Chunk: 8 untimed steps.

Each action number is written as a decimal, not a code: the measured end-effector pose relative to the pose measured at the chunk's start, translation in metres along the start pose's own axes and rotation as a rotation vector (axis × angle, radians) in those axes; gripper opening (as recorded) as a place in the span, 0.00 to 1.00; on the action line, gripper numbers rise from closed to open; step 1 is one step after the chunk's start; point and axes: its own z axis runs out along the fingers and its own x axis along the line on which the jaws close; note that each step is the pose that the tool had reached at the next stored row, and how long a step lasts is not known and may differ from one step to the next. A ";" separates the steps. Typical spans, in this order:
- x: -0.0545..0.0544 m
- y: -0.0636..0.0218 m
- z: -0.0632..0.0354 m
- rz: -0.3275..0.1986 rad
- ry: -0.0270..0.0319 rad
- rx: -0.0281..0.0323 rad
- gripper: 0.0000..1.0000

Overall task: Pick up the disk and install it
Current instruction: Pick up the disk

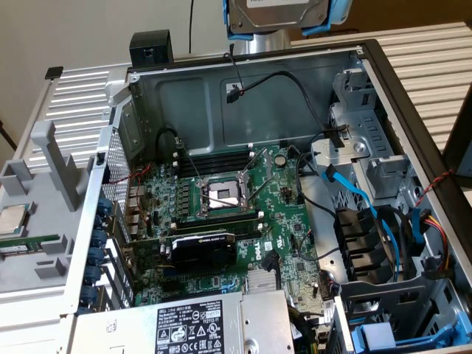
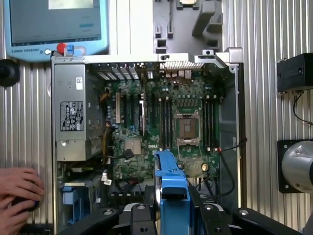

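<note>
The disk point(image 1: 276, 15), a silver drive clipped in a bright blue carrier frame, hangs at the top edge of the exterior view, above the back wall of the open computer case point(image 1: 243, 96). In the wrist view the disk's blue carrier point(image 2: 170, 181) stands edge-on between the black fingers point(image 2: 208, 213) of my gripper point(image 2: 171, 208), which is shut on it. The disk hovers high over the case, above the motherboard's point(image 2: 161, 127) edge nearest the drive bays.
The grey drive cage point(image 1: 369, 162) with blue cables lies on the exterior view's right. A power-supply box point(image 1: 199, 324) fills the near corner. A person's hands point(image 2: 17, 193) rest beside the case. A teach pendant point(image 2: 54, 24) and a black box point(image 2: 296, 73) lie around it.
</note>
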 end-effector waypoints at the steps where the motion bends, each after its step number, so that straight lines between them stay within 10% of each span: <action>1: 0.000 0.0000 0.0000 0.000 0.0000 0.0000 0.36; 8: 0.000 -0.0128 -0.0004 0.000 0.0002 -0.0001 0.36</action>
